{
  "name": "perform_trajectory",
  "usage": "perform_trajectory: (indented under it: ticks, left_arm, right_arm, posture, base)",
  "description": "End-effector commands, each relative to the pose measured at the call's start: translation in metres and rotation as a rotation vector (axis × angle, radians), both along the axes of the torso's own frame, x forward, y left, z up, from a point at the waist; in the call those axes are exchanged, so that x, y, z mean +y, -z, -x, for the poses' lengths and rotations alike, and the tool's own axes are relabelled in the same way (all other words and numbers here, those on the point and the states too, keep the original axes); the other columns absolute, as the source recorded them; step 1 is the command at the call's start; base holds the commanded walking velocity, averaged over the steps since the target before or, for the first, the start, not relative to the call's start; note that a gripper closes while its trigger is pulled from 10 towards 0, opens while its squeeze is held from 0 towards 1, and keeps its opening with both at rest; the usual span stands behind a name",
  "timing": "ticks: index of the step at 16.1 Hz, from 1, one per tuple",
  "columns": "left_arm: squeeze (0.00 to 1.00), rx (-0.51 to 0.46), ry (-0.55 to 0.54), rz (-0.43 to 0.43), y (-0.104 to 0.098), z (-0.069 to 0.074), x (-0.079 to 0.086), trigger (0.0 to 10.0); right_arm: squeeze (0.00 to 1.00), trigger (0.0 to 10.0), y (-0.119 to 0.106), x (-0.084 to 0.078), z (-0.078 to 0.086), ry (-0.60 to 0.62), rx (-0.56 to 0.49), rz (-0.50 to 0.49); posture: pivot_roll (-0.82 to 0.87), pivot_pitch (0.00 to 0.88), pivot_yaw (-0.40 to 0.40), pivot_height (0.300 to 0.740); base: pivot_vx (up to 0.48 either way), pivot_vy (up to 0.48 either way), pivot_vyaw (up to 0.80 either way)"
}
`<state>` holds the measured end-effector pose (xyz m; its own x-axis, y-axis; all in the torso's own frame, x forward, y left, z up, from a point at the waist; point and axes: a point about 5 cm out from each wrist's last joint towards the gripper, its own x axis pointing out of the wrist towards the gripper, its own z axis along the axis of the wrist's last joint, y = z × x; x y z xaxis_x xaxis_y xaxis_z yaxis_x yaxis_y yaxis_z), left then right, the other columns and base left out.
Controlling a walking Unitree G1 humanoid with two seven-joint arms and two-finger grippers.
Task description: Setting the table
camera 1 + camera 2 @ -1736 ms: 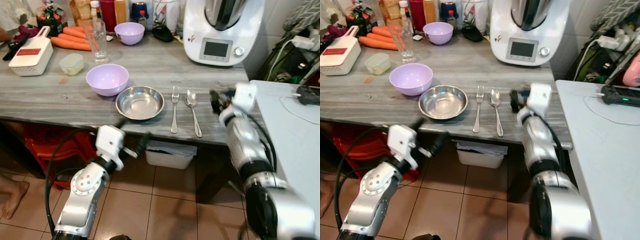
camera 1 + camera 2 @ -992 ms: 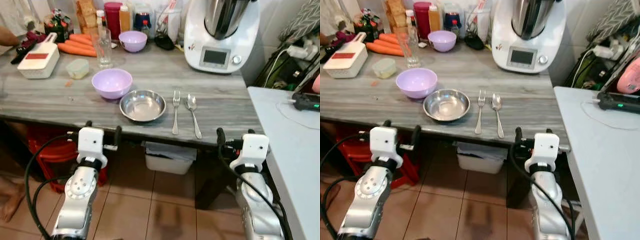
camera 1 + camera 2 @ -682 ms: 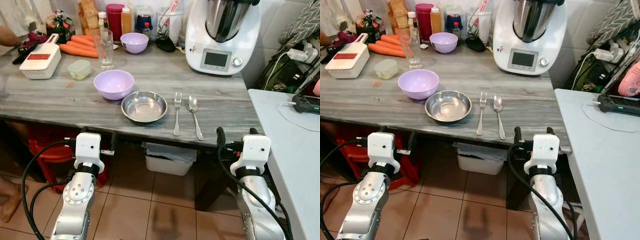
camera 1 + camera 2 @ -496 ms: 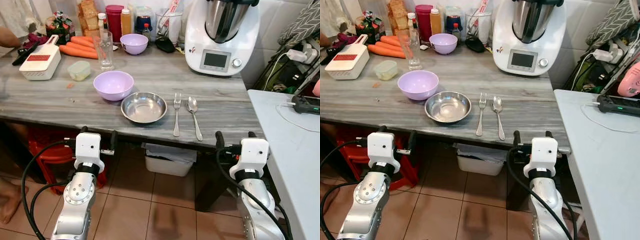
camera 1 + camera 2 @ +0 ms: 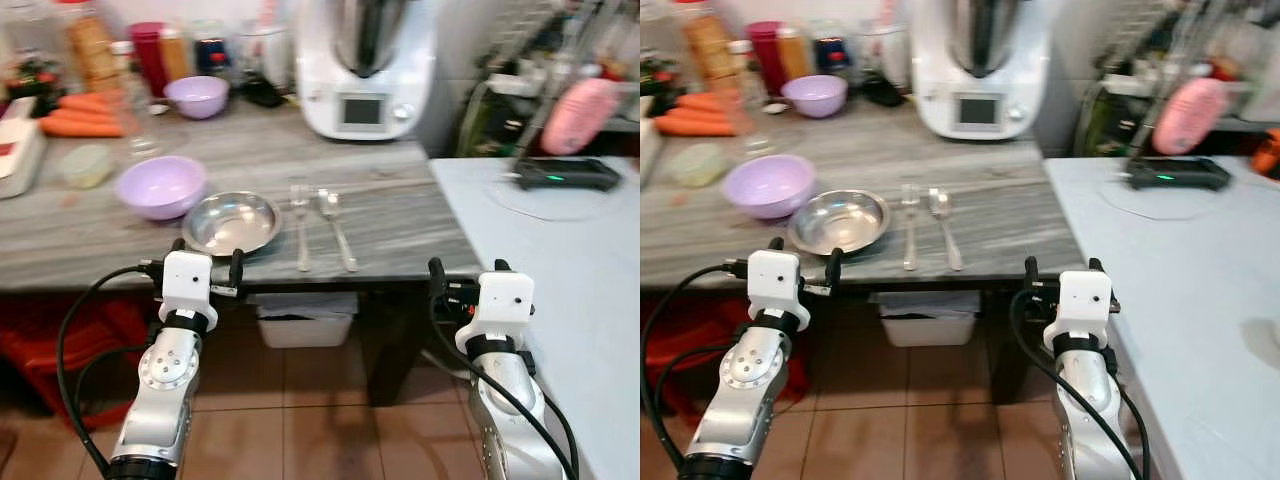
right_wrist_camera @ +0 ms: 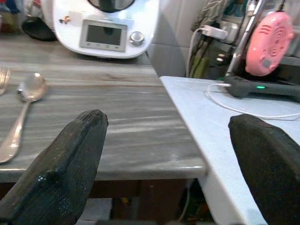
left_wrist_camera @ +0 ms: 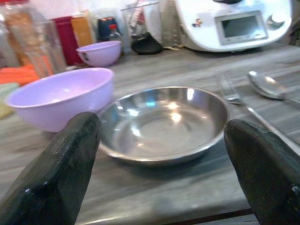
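Note:
A steel bowl [image 5: 231, 222] sits near the front edge of the grey wooden table [image 5: 400, 215]. To its right lie a fork [image 5: 300, 225] and a spoon [image 5: 335, 225], side by side. A large lilac bowl [image 5: 160, 185] stands to its left. My left gripper [image 5: 207, 262] hangs open just in front of the table edge, facing the steel bowl [image 7: 164, 124]. My right gripper [image 5: 467, 275] is open too, at the table's right front corner, beyond the spoon [image 6: 28, 89]. Neither gripper holds anything.
A white kitchen machine [image 5: 365, 65], a small lilac bowl [image 5: 197, 95], carrots [image 5: 80, 115] and bottles line the back. A pale blue table [image 5: 560, 260] with a black device [image 5: 560, 175] stands at the right. Under the table sit a white bin [image 5: 300, 325] and a red stool [image 5: 60, 340].
Both arms have drawn back from the table to stop just in front of its front edge, the right one leaving the spot beside the spoon. The camera has since turned right. The tableware has not moved.

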<state>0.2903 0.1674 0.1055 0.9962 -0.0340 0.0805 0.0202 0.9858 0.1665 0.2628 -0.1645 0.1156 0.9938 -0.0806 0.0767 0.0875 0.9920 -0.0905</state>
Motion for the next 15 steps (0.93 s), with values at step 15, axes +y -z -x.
perform_trajectory:
  ticks: [15]
  left_arm:
    - [0.00,-0.002,-0.031,-0.027,0.0018,-0.0051,-0.0021,10.0]
  right_arm:
    - [0.00,10.0,-0.0072,0.0056,-0.0087,-0.037,-0.017,-0.031]
  posture:
    - [0.00,0.000,-0.014,0.740]
  base:
    - [-0.140,0.000,0.00]
